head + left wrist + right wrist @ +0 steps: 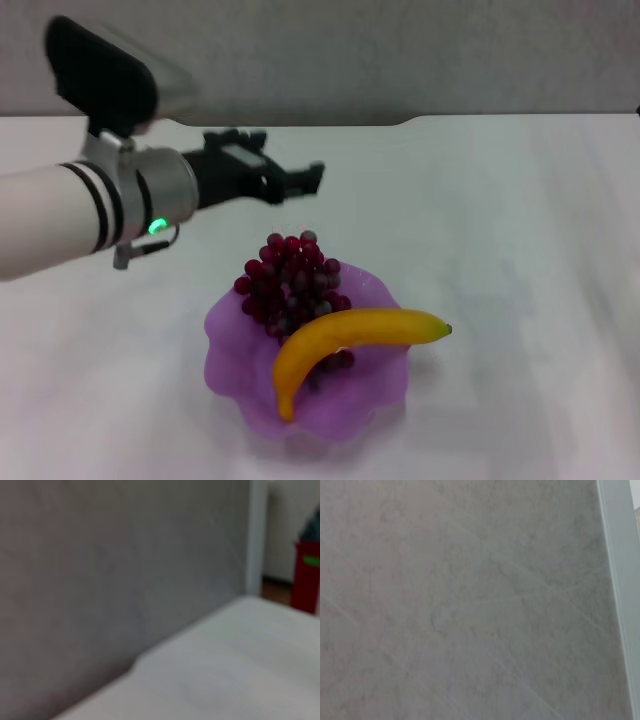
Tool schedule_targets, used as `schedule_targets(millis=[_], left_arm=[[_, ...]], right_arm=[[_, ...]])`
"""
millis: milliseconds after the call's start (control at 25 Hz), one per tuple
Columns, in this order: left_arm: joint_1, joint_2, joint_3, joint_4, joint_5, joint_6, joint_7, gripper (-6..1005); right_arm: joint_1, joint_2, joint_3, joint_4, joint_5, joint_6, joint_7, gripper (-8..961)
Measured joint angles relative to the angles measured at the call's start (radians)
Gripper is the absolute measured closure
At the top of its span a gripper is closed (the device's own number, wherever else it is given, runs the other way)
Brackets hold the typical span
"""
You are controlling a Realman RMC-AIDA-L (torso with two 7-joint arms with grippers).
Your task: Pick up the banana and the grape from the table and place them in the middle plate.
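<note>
Banana [350, 340] and grape [290, 280] both lie in middle plate [235, 350]. Left gripper [300, 180] hangs beyond plate's far rim, fingers spread, empty. Right gripper unseen.

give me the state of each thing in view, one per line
banana: in the middle plate, lying across the front of the grape, tip past the rim
grape: in the plate, far end over the rim
middle plate: upright on the table, holding both fruits
left gripper: raised beyond the plate, holding nothing
right gripper: not in view
</note>
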Motion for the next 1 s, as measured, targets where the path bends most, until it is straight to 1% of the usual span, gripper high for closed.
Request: schedule_targets(millis=[160,240,280,320,360,440,640,760,880,1000], left_arm=[[0.028,0.001,-0.001,-0.006,-0.095,0.124,0.109,120],[0.042,0.0,0.004,-0.023,-0.136,0.219,0.167,120],[0.042,0.0,0.004,-0.023,-0.136,0.219,0.167,120],[0.048,-0.001,0.007,-0.032,-0.155,0.262,0.189,120],[0.053,-0.001,0.009,-0.06,-0.193,0.338,0.221,120],[0.054,-0.001,0.009,-0.084,-0.218,0.388,0.232,120],[0.043,0.0,0.01,-0.158,-0.244,0.537,0.249,120],[0.015,0.002,0.013,-0.23,-0.25,0.635,0.249,120],[0.004,0.003,0.012,-0.278,-0.254,0.724,0.197,120],[-0.008,0.003,0.036,-0.339,-0.234,0.877,0.115,120]], right_arm=[[0.0,0.0,0.0,-0.002,-0.001,0.0,0.0,186],[0.001,0.0,0.0,-0.005,-0.001,0.001,0.0,186],[0.002,0.0,0.0,-0.006,-0.002,0.001,0.0,186],[0.002,0.0,0.0,-0.007,-0.002,0.001,0.0,186],[0.003,0.0,0.0,-0.007,-0.002,0.001,0.0,186],[0.004,0.0,-0.001,-0.007,-0.002,0.001,0.0,186],[0.011,0.0,-0.002,-0.007,-0.002,0.001,0.0,187],[0.014,0.0,-0.007,-0.006,-0.002,0.001,0.0,187],[0.015,0.0,-0.014,-0.006,-0.002,0.001,0.0,187],[0.019,0.0,-0.017,-0.006,-0.002,0.001,0.0,187]])
